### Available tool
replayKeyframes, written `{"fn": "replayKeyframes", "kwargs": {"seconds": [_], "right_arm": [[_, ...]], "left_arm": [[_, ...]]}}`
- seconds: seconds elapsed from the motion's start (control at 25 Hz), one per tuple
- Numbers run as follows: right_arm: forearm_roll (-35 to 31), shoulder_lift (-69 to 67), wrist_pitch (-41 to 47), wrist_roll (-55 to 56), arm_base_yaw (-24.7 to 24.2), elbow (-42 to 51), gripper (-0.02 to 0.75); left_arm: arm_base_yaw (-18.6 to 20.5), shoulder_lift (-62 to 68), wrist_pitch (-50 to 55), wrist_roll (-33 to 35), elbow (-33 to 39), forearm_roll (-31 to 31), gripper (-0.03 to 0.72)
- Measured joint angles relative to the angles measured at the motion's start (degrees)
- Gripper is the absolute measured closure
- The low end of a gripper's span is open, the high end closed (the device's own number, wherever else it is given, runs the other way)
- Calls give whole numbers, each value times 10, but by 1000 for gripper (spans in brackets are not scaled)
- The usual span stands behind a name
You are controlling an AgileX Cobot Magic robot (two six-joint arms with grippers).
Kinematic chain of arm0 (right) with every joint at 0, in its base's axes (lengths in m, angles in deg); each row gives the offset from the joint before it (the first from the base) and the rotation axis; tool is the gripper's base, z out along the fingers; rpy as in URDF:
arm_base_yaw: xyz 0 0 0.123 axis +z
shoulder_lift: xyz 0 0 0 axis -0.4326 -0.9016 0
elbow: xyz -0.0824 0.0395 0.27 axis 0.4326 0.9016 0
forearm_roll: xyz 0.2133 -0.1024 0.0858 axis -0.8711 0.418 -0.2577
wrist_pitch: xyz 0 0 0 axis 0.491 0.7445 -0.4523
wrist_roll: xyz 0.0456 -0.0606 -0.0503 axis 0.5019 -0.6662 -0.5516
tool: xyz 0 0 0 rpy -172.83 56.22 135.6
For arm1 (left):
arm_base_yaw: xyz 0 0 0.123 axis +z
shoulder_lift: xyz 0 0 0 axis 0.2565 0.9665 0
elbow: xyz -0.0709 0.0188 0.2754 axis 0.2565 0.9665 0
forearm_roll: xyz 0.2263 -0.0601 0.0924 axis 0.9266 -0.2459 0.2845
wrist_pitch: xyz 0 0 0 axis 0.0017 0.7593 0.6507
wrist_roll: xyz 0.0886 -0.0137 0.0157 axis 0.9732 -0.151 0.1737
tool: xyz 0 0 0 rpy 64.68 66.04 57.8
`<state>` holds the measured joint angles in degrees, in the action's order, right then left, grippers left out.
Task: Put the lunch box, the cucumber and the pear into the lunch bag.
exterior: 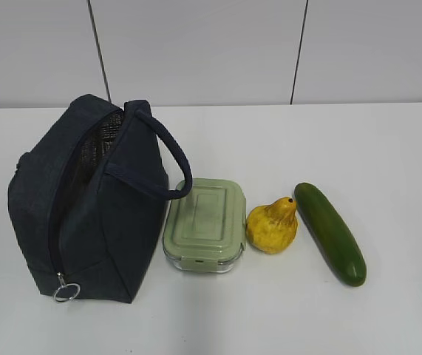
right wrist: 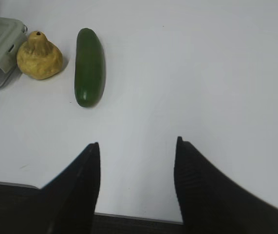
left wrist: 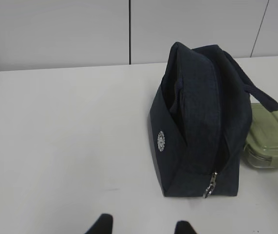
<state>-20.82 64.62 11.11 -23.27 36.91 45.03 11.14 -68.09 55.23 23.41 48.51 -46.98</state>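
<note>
Three items wait outside the lunch bag (exterior: 85, 207), so nothing is packed yet; going left to right, the bag stands unzipped, then the lunch box (exterior: 205, 224) touching it, the pear (exterior: 273, 225), the cucumber (exterior: 330, 233). Left gripper (left wrist: 141, 228) is partly open, empty, near the bag; right gripper (right wrist: 136, 180) is partly open too, empty, cucumber well ahead-left; next comes a reach.
</note>
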Motion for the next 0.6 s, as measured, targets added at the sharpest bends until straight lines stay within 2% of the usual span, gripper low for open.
{"fn": "replayKeyframes", "kwargs": {"seconds": [0.6], "right_arm": [[0,0,0,0,0,0,348]], "left_arm": [[0,0,0,0,0,0,446]]}}
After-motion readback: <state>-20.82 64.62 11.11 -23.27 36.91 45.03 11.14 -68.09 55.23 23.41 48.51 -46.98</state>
